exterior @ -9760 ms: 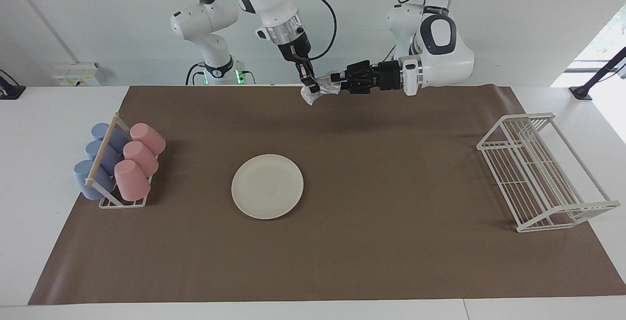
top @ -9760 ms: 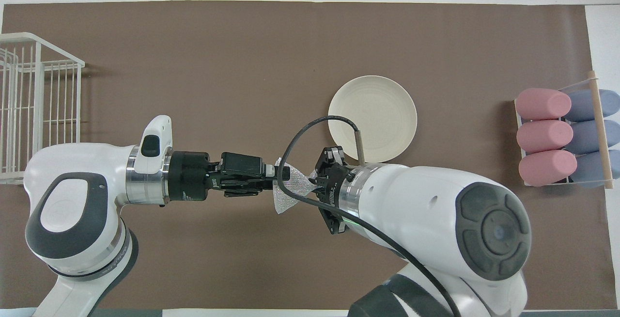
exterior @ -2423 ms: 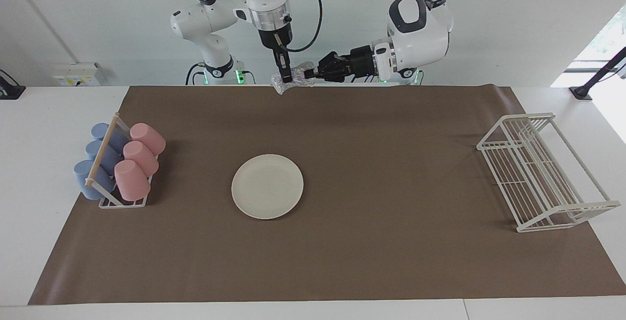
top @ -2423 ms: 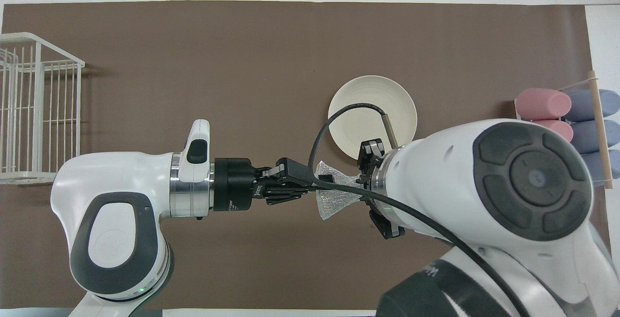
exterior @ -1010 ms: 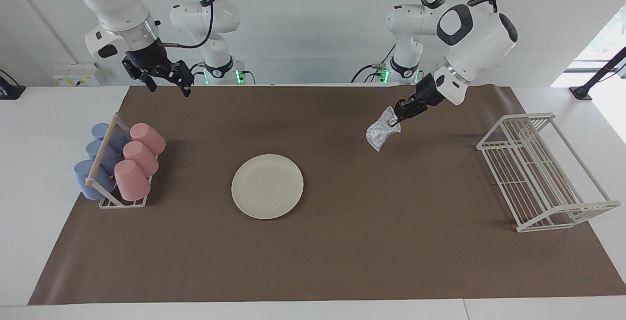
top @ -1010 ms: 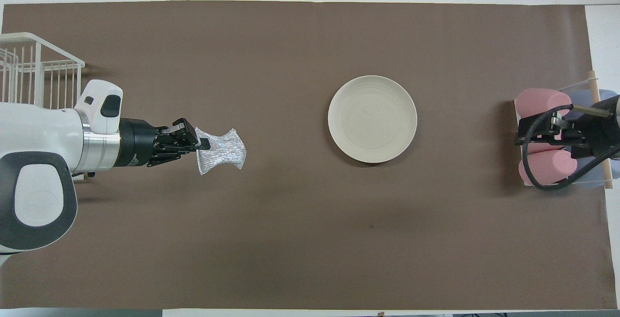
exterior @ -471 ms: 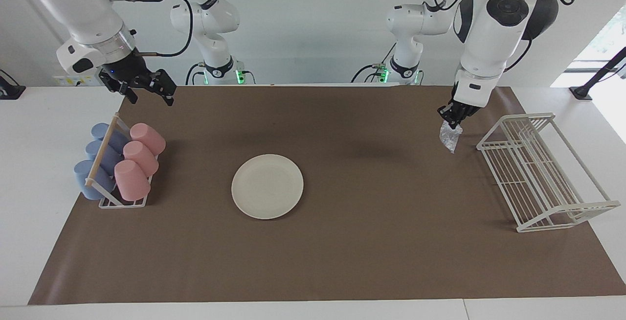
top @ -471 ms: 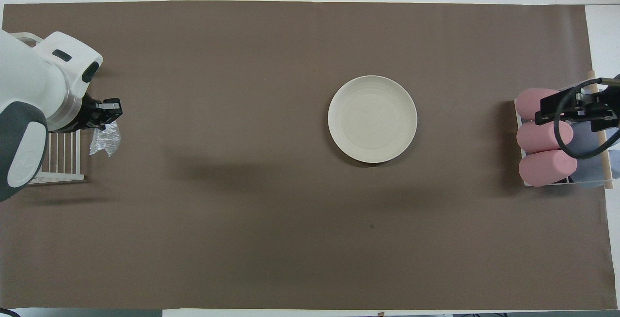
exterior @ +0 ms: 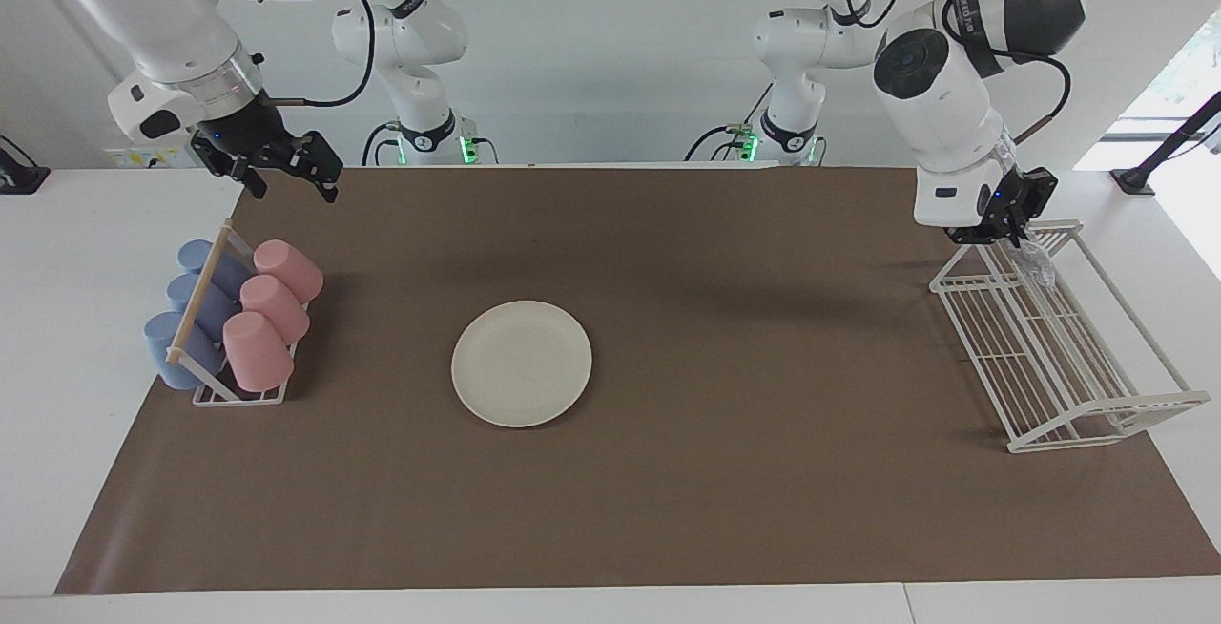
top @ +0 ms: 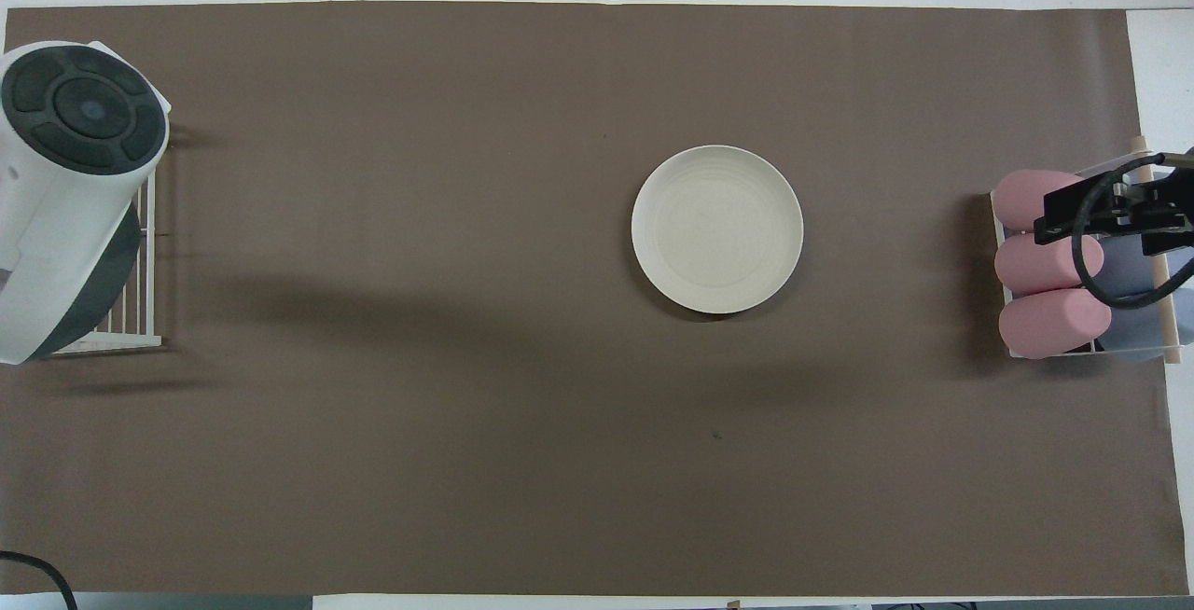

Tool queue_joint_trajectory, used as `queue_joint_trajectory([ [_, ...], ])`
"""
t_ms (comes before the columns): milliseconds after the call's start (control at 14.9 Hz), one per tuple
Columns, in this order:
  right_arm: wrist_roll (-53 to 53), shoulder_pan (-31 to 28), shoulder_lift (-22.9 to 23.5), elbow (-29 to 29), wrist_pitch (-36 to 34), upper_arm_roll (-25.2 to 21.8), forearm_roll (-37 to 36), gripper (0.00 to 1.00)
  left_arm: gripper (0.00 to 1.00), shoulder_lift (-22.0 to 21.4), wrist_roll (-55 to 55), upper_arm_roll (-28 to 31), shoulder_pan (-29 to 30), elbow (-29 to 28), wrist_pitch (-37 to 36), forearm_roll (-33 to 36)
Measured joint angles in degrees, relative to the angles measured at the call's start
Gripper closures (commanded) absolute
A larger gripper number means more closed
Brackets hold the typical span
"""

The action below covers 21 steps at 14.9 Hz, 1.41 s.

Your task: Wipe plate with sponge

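Since half a second ago the left hand has swung from the brown mat onto the white wire rack, carrying the sponge with it, while the right hand has barely shifted and the plate has stayed put.

Largest first: the counter is white and carries a brown mat that covers most of it. On the mat, at the left arm's end, stands the wire rack, which the overhead view shows mostly hidden under the left arm's bulky wrist. At the right arm's end sits a cup holder with three pink cups and three blue cups lying on their sides under a wooden bar.

The plate, cream-white and bare, lies flat on the mat near its middle, somewhat toward the right arm's end, well apart from both hands.

The left hand is over the end of the rack nearer to the robots, clenched on the silvery sponge, which hangs below it against the rack's top wires. The right hand hangs in the air over the mat's edge by the cup holder, its fingers spread wide and grasping nothing.
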Motion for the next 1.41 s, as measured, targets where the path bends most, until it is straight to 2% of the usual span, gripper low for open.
queue_joint_trajectory([
  [135, -2.72, -0.4, 0.0, 0.04, 0.09, -0.21, -0.12, 0.0, 1.0, 3.38, -0.13, 0.13, 0.26, 0.23, 0.22, 6.86],
  [337, -4.98, -1.37, 0.0, 0.03, 0.18, -0.72, -0.3, 0.0, 1.0, 8.44, -0.33, 0.5, 1.61, 0.17, 0.3, 12.72],
  [606, -7.18, -1.66, 0.0, 0.03, 0.36, -0.72, -1.04, 0.0, 1.0, 14.68, -7.13, 0.54, 2.03, 0.15, 0.26, 16.01],
  [740, -8.13, -1.66, 0.0, 0.03, 0.39, -0.72, -1.61, 0.0, 1.0, 16.12, -9.72, 0.32, 2.02, 0.16, 0.27, 15.86],
  [1144, -8.24, -1.66, 0.0, 0.03, 0.39, -0.61, -1.63, 0.0, 1.0, 16.15, -10.78, -0.06, 1.96, 0.36, 1.01, 14.46],
  [1212, -8.24, -1.66, 0.0, 0.03, 0.39, -0.6, -1.63, 0.0, 0.87, 16.16, -10.96, -0.06, 1.96, 0.35, 1.49, 14.37],
  [1279, -8.24, -1.66, 0.0, 0.03, 0.39, -0.59, -1.63, 0.0, 0.65, 16.16, -11.29, -0.06, 1.97, 0.34, 1.84, 14.27],
  [1346, -8.24, -1.66, 0.0, 0.03, 0.39, -0.59, -1.63, 0.0, 0.15, 16.16, -11.69, -0.03, 1.98, 0.34, 2.34, 14.18],
  [1413, -8.24, -1.66, 0.0, 0.03, 0.39, -0.59, -1.63, 0.0, 0.0, 16.16, -12.14, 0.01, 2.01, 0.34, 2.64, 14.15],
])
